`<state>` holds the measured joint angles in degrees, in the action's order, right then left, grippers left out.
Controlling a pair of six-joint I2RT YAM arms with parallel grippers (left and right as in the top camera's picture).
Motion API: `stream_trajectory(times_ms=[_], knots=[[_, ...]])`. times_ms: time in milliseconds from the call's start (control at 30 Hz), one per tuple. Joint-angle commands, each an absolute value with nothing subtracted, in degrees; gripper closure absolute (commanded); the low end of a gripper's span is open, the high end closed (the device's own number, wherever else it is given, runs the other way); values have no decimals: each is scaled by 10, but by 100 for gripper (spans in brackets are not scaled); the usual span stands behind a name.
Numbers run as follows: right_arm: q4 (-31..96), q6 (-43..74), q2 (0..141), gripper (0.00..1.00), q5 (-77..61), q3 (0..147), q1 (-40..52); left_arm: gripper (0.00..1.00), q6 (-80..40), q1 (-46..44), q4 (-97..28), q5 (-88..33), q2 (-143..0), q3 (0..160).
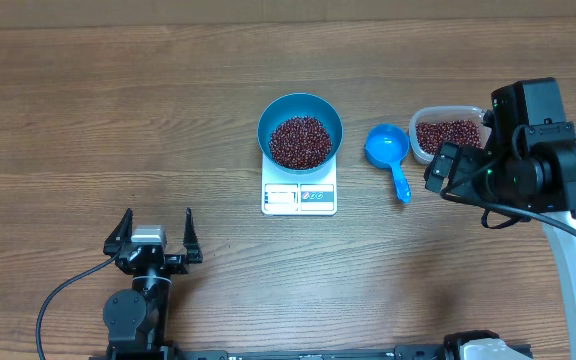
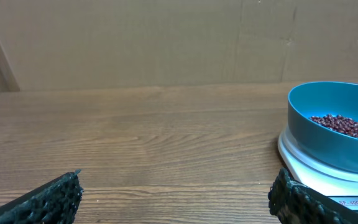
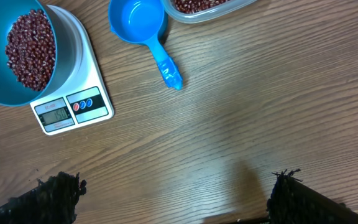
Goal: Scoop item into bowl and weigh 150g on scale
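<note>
The left gripper (image 1: pixel 158 225) hangs over the table (image 1: pixel 88 110), well apart from everything, its fingers spread wide and empty. The right gripper (image 3: pixel 176 193) hangs over the table near the tub (image 1: pixel 423 118), wide open too, holding nothing. The beans (image 1: pixel 300 142) lie in the blue bowl (image 1: pixel 271 112) on the scale (image 1: pixel 299 198). Only the right wrist view shows the scale's numbers, too small to read. The empty scoop (image 1: pixel 386 146) lies between scale and tub
</note>
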<state>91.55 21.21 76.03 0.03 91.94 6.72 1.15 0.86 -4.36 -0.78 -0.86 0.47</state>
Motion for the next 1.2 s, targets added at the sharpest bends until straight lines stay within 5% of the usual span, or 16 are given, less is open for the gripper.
stream_trajectory(times_ms=[0,500,1167], knots=[[914,216,755,0,3,932,63,1,0,12,-45,0,-2,3],[854,209,661,0,4,848,63,0,0,12,-44,0,-2,3],[219,174,267,0,4,292,63,0,0,12,-45,0,-2,3]])
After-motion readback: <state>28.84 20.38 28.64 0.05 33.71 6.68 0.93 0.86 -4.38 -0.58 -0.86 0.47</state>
